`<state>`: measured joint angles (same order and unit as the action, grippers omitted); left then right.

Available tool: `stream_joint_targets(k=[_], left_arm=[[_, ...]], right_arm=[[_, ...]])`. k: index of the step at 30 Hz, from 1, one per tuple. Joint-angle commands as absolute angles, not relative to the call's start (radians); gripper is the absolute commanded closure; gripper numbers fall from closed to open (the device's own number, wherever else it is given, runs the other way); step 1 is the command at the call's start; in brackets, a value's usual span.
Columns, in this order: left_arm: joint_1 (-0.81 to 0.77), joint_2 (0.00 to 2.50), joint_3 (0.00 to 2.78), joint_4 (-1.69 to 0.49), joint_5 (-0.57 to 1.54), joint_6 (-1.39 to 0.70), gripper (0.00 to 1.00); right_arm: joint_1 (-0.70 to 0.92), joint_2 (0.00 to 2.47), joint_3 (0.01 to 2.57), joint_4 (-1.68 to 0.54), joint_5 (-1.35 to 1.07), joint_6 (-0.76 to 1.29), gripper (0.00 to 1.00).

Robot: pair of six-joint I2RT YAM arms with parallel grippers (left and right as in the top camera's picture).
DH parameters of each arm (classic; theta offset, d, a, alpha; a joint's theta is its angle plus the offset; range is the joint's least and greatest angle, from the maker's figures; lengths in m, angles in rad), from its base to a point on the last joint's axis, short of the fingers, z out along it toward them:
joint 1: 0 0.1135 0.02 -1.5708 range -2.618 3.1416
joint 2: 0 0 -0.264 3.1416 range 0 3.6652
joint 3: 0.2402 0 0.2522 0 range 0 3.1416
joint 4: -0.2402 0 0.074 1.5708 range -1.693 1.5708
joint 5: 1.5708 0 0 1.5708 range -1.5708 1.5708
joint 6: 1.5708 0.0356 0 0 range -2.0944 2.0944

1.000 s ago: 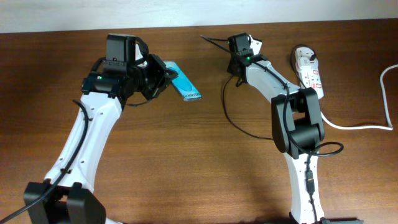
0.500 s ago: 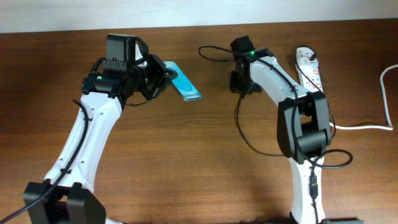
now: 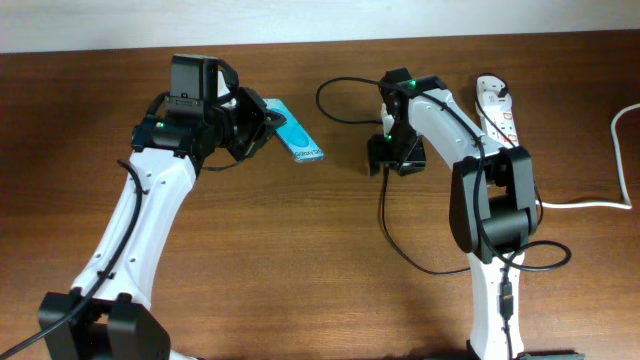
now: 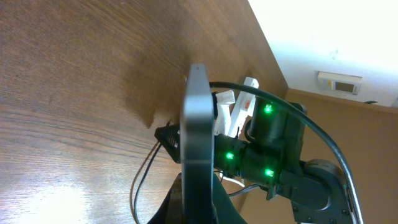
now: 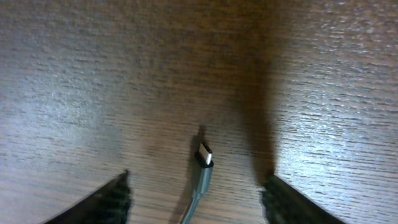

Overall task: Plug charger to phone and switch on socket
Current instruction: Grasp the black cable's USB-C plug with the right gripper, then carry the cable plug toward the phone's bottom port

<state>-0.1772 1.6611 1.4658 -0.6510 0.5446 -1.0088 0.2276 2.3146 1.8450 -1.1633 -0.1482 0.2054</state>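
Phone held up at upper centre-left; charger tip loose under the right arm.

The left gripper (image 3: 268,125) is pressed onto one end of the phone (image 3: 298,142), whose cyan screen faces up in the overhead view. The left wrist view shows it edge-on, clear of the table (image 3: 300,260). The right gripper (image 3: 385,158) sits right of the phone and well apart from it, pointing down. Its fingers (image 5: 112,198) are spread wide, and the connector tip (image 5: 205,155) lies between them touching neither. The black charger (image 3: 385,215) starts under that gripper and trails down toward lower centre. The socket (image 3: 498,112) lies at upper right, with its white cord (image 3: 585,205) running to the right edge.
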Motion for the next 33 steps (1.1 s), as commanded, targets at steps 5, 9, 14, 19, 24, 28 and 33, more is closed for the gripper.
stream_joint_targets(k=[5,9,14,19,24,28,33], left_arm=[[-0.174,1.660,1.468,-0.646,0.552,-0.989,1.00],[-0.174,1.660,1.468,-0.646,0.553,-0.989,1.00],[-0.174,1.660,1.468,-0.646,0.553,-0.989,1.00],[-0.174,1.660,1.468,-0.646,0.553,-0.989,1.00],[-0.174,1.660,1.468,-0.653,0.556,-0.989,1.00],[-0.174,1.660,1.468,-0.653,0.556,-0.989,1.00],[-0.174,1.660,1.468,-0.652,0.553,-0.989,1.00]], right_arm=[[0.232,2.289,1.845,-1.244,-0.150,0.270,0.37],[0.243,2.290,1.829,-1.266,-0.146,0.403,0.44],[0.300,2.292,1.734,-1.138,-0.078,0.410,0.51],[0.305,2.295,1.676,-1.087,-0.032,0.451,0.82],[0.287,2.295,1.656,-1.015,-0.036,0.423,0.96],[0.279,2.293,1.663,-1.016,-0.064,0.370,0.96],[0.197,2.206,1.745,-1.116,-0.369,0.115,0.95]])
